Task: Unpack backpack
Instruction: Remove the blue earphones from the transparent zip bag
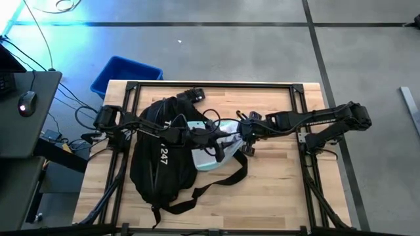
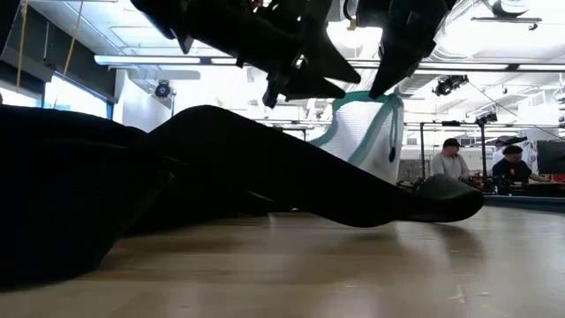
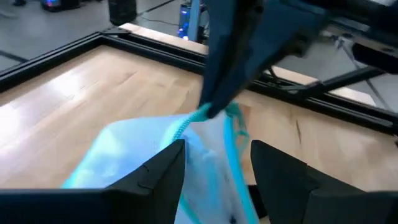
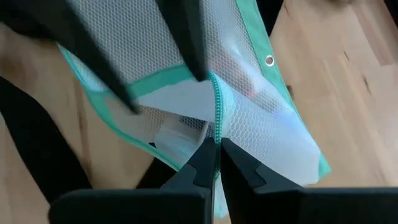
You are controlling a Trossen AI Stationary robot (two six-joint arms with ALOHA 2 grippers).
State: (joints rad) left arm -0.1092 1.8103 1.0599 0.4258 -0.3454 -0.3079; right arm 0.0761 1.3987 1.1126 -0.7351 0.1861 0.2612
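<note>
The large black fabric backpack (image 1: 161, 154) lay left of centre on the wooden table (image 1: 275, 190). Just right of it, the right gripper (image 4: 216, 144) pinched the white mesh pouch with teal zip (image 1: 213, 147); the left gripper (image 3: 214, 158) straddled it, fingers apart.

The wooden table (image 1: 275, 190) serves as the reference landmark; a black metal frame (image 1: 216, 85) runs along its edges. On the tabletop, near its middle, lies a white mesh pouch (image 1: 211, 152) with teal trim and a teal zipper (image 4: 216, 106). A blue bin (image 1: 125, 74) stands on the grey floor just beyond one far corner of the table. A dark desk (image 1: 26, 118) stands to the side of the table and carries a computer mouse (image 1: 26, 103). Two people (image 2: 452, 159) are visible in the room well behind the table
</note>
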